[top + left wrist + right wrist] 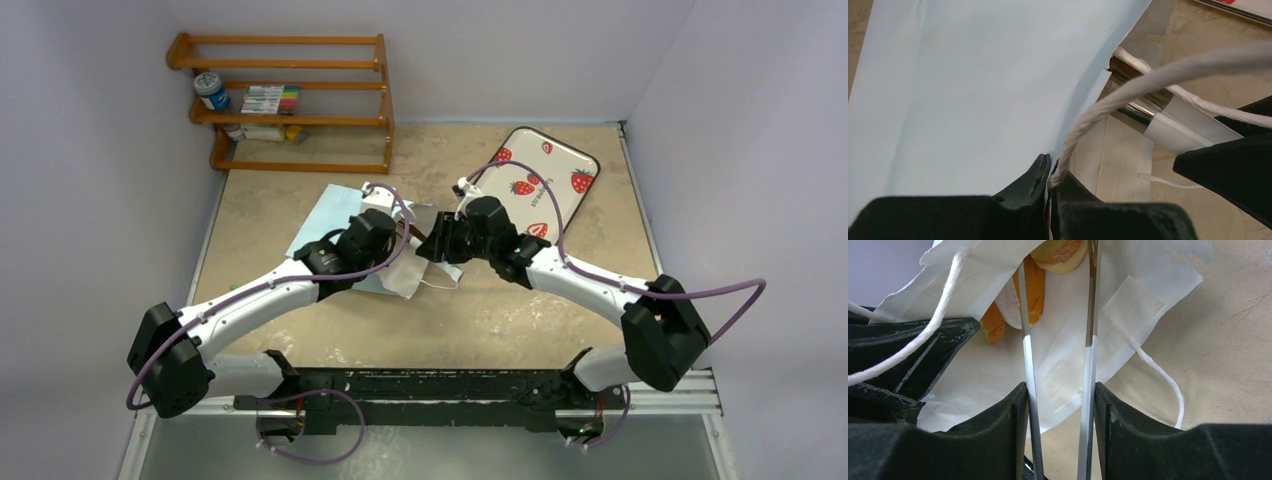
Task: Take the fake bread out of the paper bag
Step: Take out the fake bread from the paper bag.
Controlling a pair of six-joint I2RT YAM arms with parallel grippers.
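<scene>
The paper bag (pixel 325 215) lies on the beige table (pixel 480 310) near the middle of the top view, with its light blue side up and its white mouth held up and turned to the right of the frame. The left gripper (pixel 1050 172) is closed tightly on one white cord handle (pixel 1108 102). In the left wrist view the cord comes up from between the two black fingers and runs to the upper right, and the blue paper fills the left half. The right gripper (pixel 1059 390) is clamped on a pair of metal tongs (pixel 1028 365), and each finger presses one thin blade from the outside. The blades go from the bottom centre of the right wrist view up into the open mouth of the bag. The fake bread (pixel 1034 287) is inside the bag, at the top centre of this view: orange-brown slices stand beside the left blade and a pale rounded piece (pixel 1060 250) sits between the two blades. The tips of the tongs are cut by the upper edge, so I cannot tell if they pinch a piece. A white strawberry-print tray (pixel 555 170) lies in the upper right of the top view, and a wooden rack (pixel 300 120) stands in the upper left.
</scene>
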